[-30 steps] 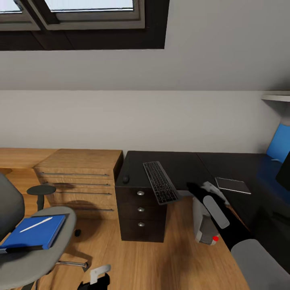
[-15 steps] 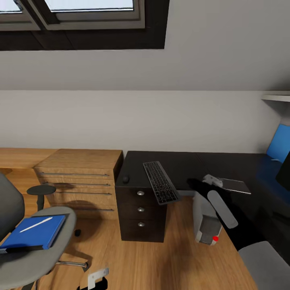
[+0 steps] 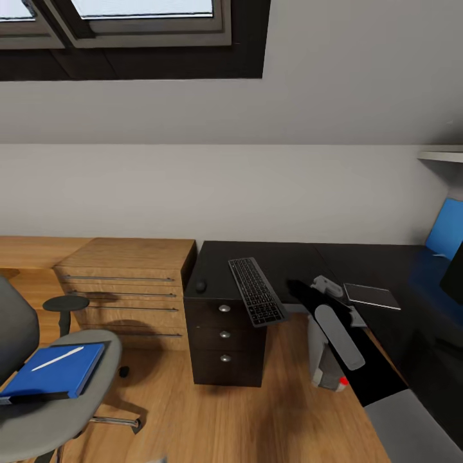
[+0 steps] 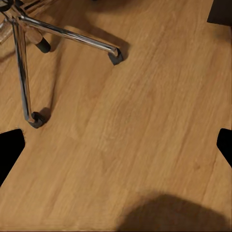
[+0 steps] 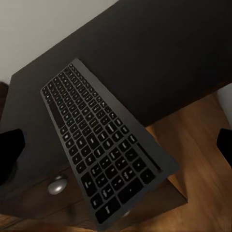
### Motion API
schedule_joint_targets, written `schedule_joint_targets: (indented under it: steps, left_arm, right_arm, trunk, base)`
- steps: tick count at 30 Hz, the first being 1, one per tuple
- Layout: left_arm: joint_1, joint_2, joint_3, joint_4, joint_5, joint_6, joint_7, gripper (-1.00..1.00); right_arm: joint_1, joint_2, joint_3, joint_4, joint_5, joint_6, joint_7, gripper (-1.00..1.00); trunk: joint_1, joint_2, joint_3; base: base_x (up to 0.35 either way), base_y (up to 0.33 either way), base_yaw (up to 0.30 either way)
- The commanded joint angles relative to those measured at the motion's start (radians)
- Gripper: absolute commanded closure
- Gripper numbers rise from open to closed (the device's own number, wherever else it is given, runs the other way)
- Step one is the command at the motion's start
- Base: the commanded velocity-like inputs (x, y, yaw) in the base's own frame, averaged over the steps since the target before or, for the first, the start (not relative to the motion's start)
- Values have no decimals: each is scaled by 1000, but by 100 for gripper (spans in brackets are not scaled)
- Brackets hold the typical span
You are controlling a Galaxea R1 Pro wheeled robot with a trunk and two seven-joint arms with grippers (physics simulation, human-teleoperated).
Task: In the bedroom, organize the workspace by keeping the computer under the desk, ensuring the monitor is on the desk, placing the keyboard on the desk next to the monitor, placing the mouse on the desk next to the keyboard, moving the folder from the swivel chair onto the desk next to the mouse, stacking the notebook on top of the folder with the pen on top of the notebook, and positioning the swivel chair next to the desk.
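Left wrist cam is basically staring at the light wooden floor [image 4: 145,111]. Upper left of the frame has the swivel chair [image 4: 21,63] base: 2 chrome legs, each ending in a dark castor, 1 near the top middle and 1 at the left edge lower down. The left hand [image 4: 116,145] has its black fingertips [image 4: 9,150] poking in at both side edges, spread wide apart. Soft dark shadow along the bottom, dark corner at the upper right.
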Motion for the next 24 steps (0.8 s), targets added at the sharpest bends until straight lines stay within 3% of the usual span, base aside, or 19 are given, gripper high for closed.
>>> schedule_joint_targets:
  steps: [1,3,14,19,20,24]
  left_arm:
    - [5,0,-9,-1,6,-2,5,-100]
    - [17,1,-10,-1,6,-1,5,-100]
    - [33,1,-9,-1,6,-3,5,-100]
    - [33,3,-9,-1,7,-2,5,-100]
    - [33,4,-9,-1,7,-1,5,-100]
    - [33,4,-9,-1,6,1,4,-100]
  right_arm:
    - [0,5,2,-7,-5,-4,-13,-100]
    - [7,15,2,-18,-4,-15,-24,-100]
    - [10,15,1,-80,-3,-77,-86,-100]
    - [11,15,1,-84,-2,-105,-114,-100]
    - [12,15,1,-84,-2,-114,-238,-100]
    - [12,15,1,-84,-2,-114,-238,-100]
  trunk:
    - [0,-1,-1]
    - [0,-1,-1]
    - [0,-1,-1]
    - [0,-1,-1]
    - [0,-1,-1]
    - [0,-1,-1]
  base:
    - [0,0,0]
    - [0,0,0]
    - [0,0,-4]
    - [0,0,-210]
    - [0,0,-256]
    - [0,0,-262]
